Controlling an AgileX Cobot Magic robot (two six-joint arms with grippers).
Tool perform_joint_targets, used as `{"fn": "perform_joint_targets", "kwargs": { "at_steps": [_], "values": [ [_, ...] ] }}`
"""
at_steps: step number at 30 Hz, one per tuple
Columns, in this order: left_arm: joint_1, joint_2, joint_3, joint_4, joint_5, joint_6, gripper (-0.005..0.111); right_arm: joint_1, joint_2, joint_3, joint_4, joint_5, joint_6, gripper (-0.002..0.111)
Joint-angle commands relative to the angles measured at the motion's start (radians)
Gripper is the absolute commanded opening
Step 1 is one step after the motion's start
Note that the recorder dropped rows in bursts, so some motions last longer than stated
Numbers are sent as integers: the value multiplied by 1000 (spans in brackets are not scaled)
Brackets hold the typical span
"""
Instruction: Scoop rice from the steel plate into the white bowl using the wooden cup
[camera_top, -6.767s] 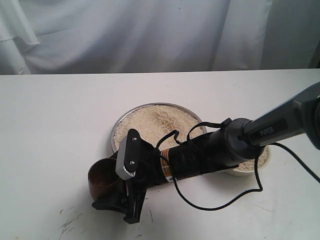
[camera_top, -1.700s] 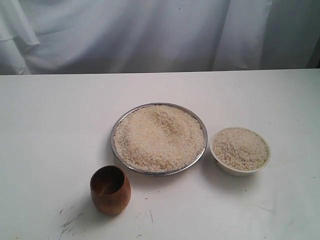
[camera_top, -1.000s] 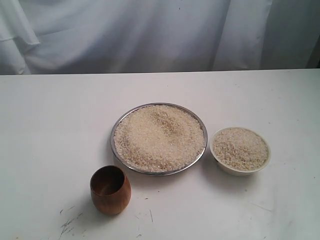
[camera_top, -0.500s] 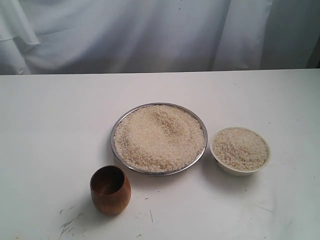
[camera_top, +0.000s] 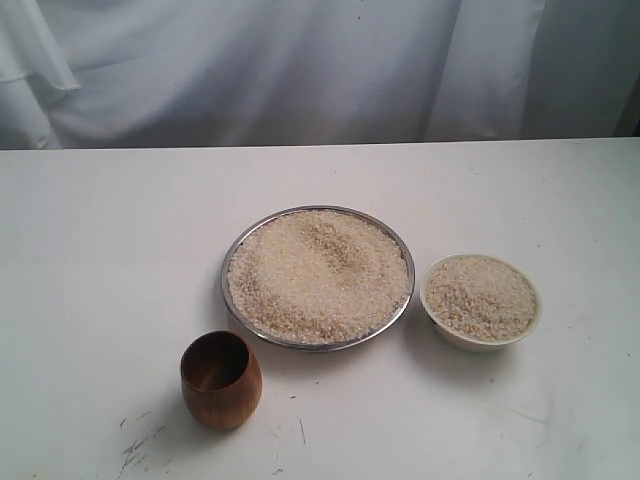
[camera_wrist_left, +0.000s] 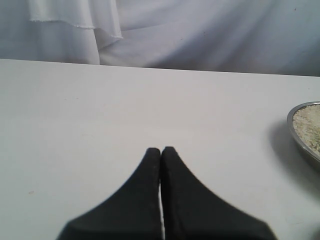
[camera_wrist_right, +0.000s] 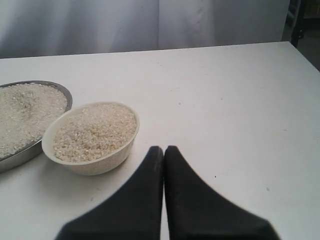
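Black rubber, 2 pcs: left claw (camera_wrist_left: 161, 150) and right claw (camera_wrist_right: 164, 149), each pressed fully together, holding nothing. Neither shows in the exterior view, so both sit well apart from the work.

Item 1, nearest: wooden cup (camera_top: 220, 380), upright on the desk (camera_top: 100, 250), mouth up, inside looks empty. It stands just off the plate's front-left, not touching. Judged step: take up the cup for a scoop (if more is wanted at all). Open wide first, close across the barrel approx. mid-height, keep it level. Round body, no handle, so prob. slips if pinched near the rim.

Item 2, mid: steel plate (camera_top: 223, 280), rice (camera_top: 318, 275) spread almost rim to rim. Enter at a low tilt from the near edge and push shallow. Plate looks light & may slide.

Item 3, mid, right of plate, close but apart: white bowl (camera_top: 480, 343), already filled w/ rice near its rim. Pour slowly, cup mouth over centre. Spill risk judged high.

Far: white cloth (camera_top: 300, 70) behind the desk edge.
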Motion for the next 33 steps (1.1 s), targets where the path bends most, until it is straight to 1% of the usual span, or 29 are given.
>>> {"fn": "perform_joint_targets", "kwargs": {
  "at_steps": [1, 5, 13, 17, 33],
  "values": [
    [2, -4, 5, -2, -13, -1, 0, -22, -21, 3, -25, -11, 11, 0],
    [2, -4, 5, -2, -13, -1, 0, -35, -38, 3, -25, -1, 11, 0],
    [2, -4, 5, -2, -13, -1, 0, -35, -56, 3, -25, 7, 11, 0],
    [2, -4, 5, -2, -13, -1, 0, -38, -66, 3, -25, 9, -23, 0],
    [2, -4, 5, -2, -13, -1, 0, -38, -66, 3, -24, 17, -23, 0]
  ]
}}
